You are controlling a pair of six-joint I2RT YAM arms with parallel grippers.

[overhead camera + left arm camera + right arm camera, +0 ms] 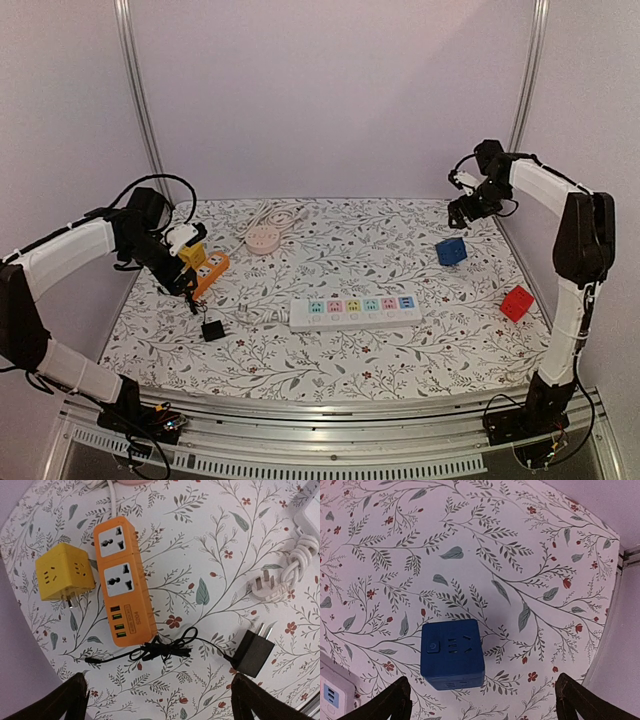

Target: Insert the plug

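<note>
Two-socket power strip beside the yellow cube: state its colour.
The strip is orange; left wrist view best.

The tablecloth (400,350) is white, printed all over with grey-green leafy sprigs and small red flowers. At nine o'clock in the top view lies an orange power strip (122,582), its two socket faces white and its row of small ports green. The cube adapter (65,571) beside it is yellow. The charger plug (252,652) and its tangled cord (160,650) are black. The long strip (355,311) at the centre is white with pastel socket panels in blue, pink, yellow and green. The round socket (262,239) at eleven o'clock is pale pink. At three o'clock sit a deep blue cube (451,654) and a red cube (516,302). The walls (330,90) are pale lilac.
</note>
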